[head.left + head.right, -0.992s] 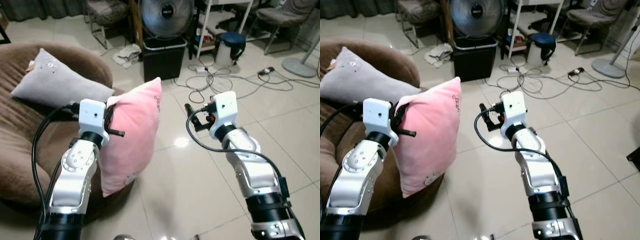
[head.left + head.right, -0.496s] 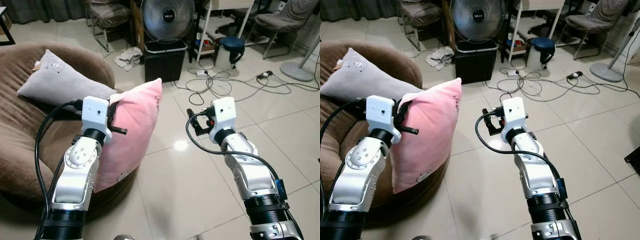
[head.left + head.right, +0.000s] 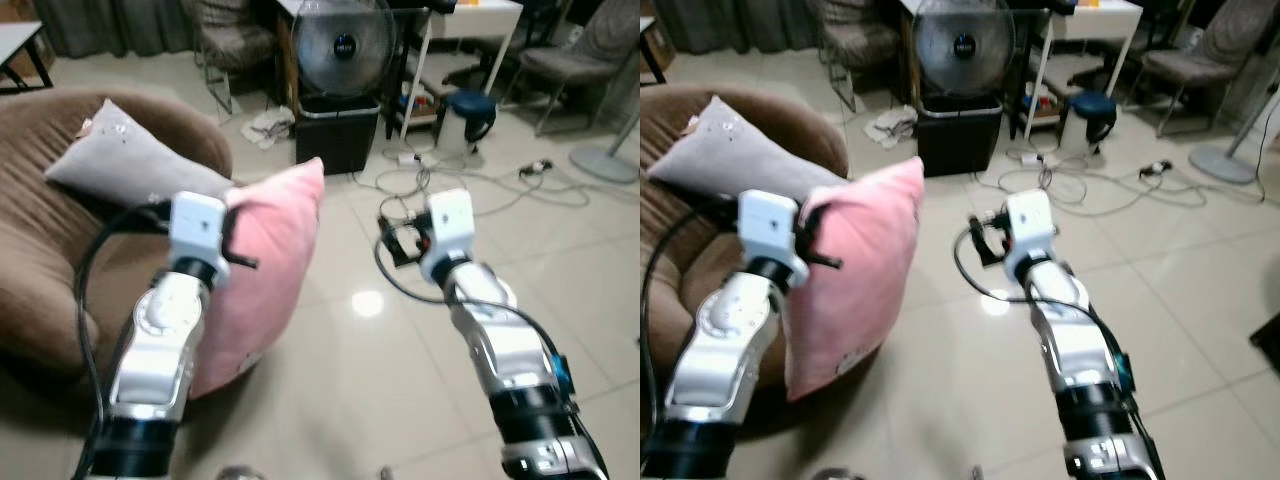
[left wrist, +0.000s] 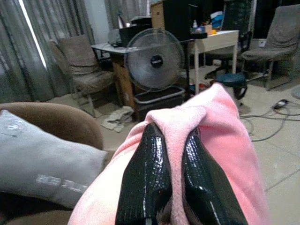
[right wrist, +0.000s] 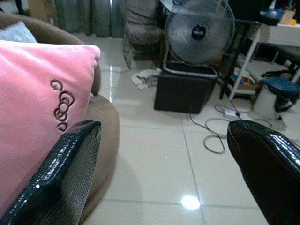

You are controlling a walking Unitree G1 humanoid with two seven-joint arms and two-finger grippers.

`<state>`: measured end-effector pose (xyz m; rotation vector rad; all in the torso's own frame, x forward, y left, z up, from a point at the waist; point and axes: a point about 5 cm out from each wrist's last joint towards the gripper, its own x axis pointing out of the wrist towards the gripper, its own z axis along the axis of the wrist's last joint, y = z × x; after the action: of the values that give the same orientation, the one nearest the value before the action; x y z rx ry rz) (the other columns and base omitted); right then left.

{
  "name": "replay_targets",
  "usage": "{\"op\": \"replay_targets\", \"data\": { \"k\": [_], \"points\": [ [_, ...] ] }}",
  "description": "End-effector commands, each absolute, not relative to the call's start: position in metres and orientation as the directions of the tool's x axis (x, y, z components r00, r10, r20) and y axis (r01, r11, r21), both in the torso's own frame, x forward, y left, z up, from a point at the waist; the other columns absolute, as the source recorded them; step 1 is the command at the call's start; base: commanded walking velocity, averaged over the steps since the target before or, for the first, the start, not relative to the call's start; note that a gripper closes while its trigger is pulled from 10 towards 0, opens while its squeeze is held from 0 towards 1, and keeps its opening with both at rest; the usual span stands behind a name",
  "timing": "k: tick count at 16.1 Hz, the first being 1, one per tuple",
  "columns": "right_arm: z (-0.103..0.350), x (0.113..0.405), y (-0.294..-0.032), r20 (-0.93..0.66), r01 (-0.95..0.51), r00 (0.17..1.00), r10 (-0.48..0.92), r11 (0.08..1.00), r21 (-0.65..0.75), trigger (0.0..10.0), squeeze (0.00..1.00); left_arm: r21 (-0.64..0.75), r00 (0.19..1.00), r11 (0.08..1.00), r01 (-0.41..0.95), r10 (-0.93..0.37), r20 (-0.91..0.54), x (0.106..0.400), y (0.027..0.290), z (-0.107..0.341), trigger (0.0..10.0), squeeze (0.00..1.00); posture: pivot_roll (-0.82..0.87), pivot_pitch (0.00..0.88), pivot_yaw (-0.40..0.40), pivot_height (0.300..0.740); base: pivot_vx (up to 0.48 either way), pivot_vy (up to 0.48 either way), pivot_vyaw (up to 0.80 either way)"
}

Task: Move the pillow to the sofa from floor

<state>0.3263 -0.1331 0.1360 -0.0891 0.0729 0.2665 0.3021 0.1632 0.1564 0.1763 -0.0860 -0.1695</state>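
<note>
Carrying: left hand [image 4: 168, 154] pinches pillow [image 3: 265, 265] edge; clear sofa [image 3: 40, 250] rim beyond before releasing. Right hand [image 5: 164, 164] wide open, empty.

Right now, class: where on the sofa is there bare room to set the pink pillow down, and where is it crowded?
Free: the brown seat of the sofa, below the grey pillow. The left gripper pinches the pink pillow at its edge. Crowded: the back, where the grey pillow lies.
</note>
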Motion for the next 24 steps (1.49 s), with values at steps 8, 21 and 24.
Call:
{"op": "replay_targets", "data": {
  "k": [8,21,24],
  "points": [
    [0.132,0.321,-0.136,-0.101,-0.260,0.962,0.252,0.962,-0.080,10.0,0.00,0.182,0.975,0.969,0.164,-0.187,0.116,0.305,0.161,0.165,10.0,0.00,0.13,0.000,-0.020,0.740,0.000,-0.325,0.00],
    [0.124,0.320,-0.140,-0.136,-0.251,0.962,0.238,0.964,-0.092,10.0,0.00,0.189,0.975,0.971,0.145,-0.173,0.136,0.303,0.166,0.162,10.0,0.00,0.13,0.000,-0.034,0.740,0.149,0.000,-0.29],
    [0.124,0.320,-0.141,-0.138,-0.247,0.963,0.233,0.965,-0.093,10.0,0.00,0.190,0.977,0.971,0.143,-0.170,0.132,0.302,0.168,0.161,10.0,0.00,0.13,0.000,-0.034,0.740,0.406,0.000,0.00]
  ]
}}
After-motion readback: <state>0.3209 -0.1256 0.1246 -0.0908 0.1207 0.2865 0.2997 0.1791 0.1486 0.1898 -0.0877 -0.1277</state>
